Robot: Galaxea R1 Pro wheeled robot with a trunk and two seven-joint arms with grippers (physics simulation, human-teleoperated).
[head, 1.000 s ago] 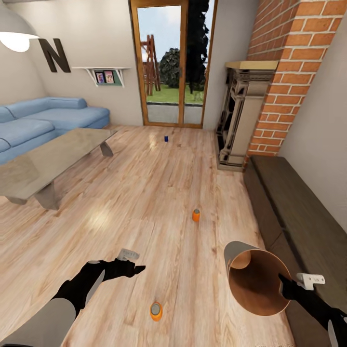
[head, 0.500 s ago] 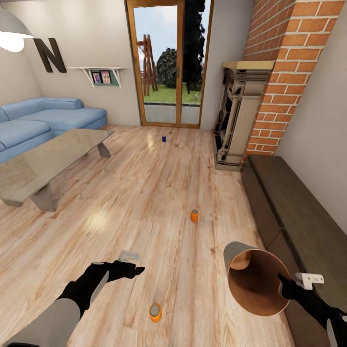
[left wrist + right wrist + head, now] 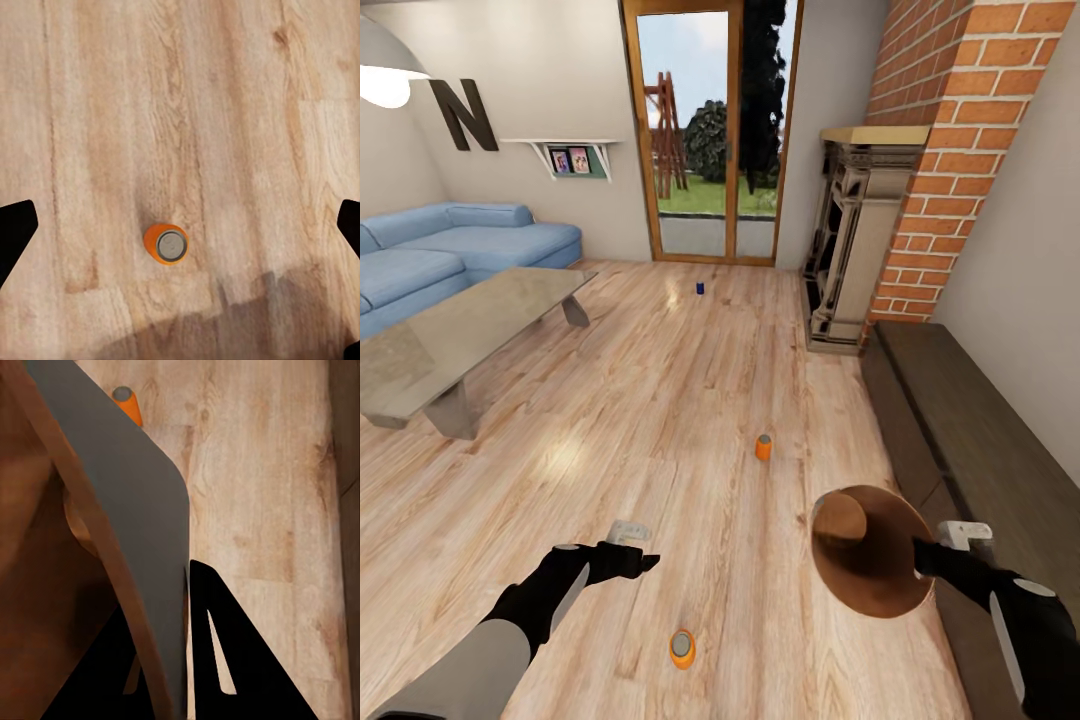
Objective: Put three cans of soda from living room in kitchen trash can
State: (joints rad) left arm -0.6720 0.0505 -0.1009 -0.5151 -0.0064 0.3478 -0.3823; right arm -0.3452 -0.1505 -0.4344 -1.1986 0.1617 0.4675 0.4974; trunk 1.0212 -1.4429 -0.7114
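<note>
Three soda cans stand on the wood floor: an orange can (image 3: 682,648) close to me, a second orange can (image 3: 763,446) mid-floor, and a dark blue can (image 3: 700,288) far off near the glass doors. My left gripper (image 3: 643,561) hovers open above the floor; in its wrist view the near orange can (image 3: 166,244) stands below, between the wide-apart fingers (image 3: 15,232). My right gripper (image 3: 922,555) is shut on the rim of the trash can (image 3: 865,550), held off the floor and tipped so its copper inside faces me. The right wrist view shows its grey wall (image 3: 127,510) and an orange can (image 3: 127,403).
A low grey table (image 3: 450,350) and a blue sofa (image 3: 450,245) stand at the left. A brick-sided fireplace (image 3: 855,240) and a long dark bench (image 3: 980,440) line the right wall. Wood-framed glass doors (image 3: 705,130) are straight ahead.
The right gripper has swung the trash can up and leftward, turning its opening toward me so the grey outside no longer shows. The view shifted slightly early on. The left arm barely moved.
</note>
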